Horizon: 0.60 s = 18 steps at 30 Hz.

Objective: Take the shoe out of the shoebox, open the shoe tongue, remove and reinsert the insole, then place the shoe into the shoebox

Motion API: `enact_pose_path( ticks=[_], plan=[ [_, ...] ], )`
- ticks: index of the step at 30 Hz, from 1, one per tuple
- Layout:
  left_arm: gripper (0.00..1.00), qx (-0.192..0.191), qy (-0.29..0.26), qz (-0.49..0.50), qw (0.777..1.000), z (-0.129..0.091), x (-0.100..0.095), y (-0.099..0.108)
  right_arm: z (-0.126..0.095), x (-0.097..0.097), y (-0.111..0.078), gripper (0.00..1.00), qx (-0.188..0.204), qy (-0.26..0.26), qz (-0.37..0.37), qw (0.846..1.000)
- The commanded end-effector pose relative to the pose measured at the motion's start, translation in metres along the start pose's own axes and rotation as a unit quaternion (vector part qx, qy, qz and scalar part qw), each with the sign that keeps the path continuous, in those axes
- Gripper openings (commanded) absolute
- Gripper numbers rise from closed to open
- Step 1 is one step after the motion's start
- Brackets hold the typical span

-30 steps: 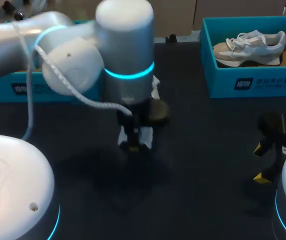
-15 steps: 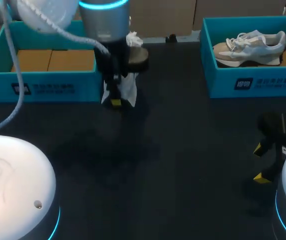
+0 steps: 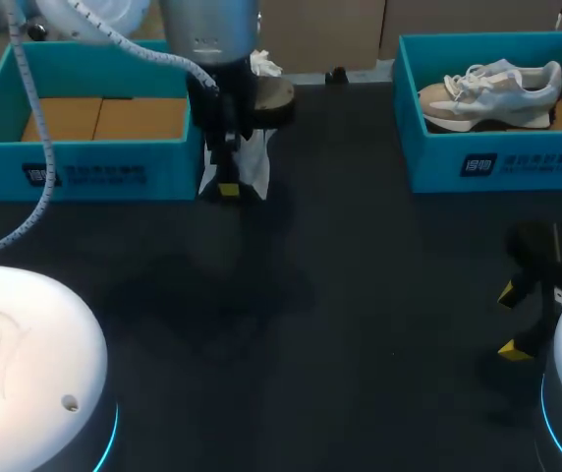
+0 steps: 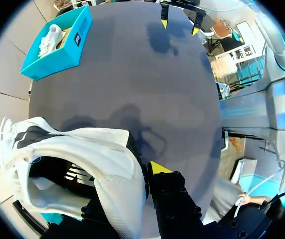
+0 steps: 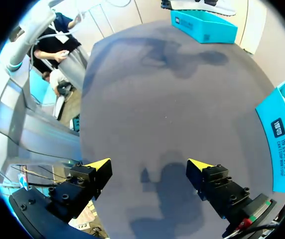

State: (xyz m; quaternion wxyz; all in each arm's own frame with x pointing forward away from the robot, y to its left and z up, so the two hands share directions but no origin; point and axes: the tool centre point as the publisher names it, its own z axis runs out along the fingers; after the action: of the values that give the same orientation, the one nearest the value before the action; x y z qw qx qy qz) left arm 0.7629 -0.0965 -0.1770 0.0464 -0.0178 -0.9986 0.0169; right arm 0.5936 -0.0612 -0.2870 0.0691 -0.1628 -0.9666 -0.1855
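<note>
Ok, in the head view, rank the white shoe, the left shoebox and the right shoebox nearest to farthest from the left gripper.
1. white shoe, in the left gripper.
2. left shoebox, just beside it.
3. right shoebox, across the table.

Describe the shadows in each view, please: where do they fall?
Head view: a soft, wide shadow lies on the dark table on the robot's side of the left gripper, which holds the white shoe. Left wrist view: the shoe's shadow falls on the table ahead of it. Right wrist view: a dark shadow lies on the table between the open fingers of the right gripper.
</note>
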Motion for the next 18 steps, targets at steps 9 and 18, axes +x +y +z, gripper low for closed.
enact_pose_path(
  ticks=[9, 18],
  plan=[
    [0.0, 0.007, -0.013, 0.013, 1.0, -0.064, -0.103, 0.125, 0.0, 0.002, -0.001, 1.0, 0.0, -0.002, 0.0, 1.0],
    [0.0, -0.039, -0.034, 0.025, 0.998, -0.072, -0.134, 0.16, 0.0, 0.002, -0.001, 1.0, 0.0, -0.002, 0.0, 1.0]
  ],
)
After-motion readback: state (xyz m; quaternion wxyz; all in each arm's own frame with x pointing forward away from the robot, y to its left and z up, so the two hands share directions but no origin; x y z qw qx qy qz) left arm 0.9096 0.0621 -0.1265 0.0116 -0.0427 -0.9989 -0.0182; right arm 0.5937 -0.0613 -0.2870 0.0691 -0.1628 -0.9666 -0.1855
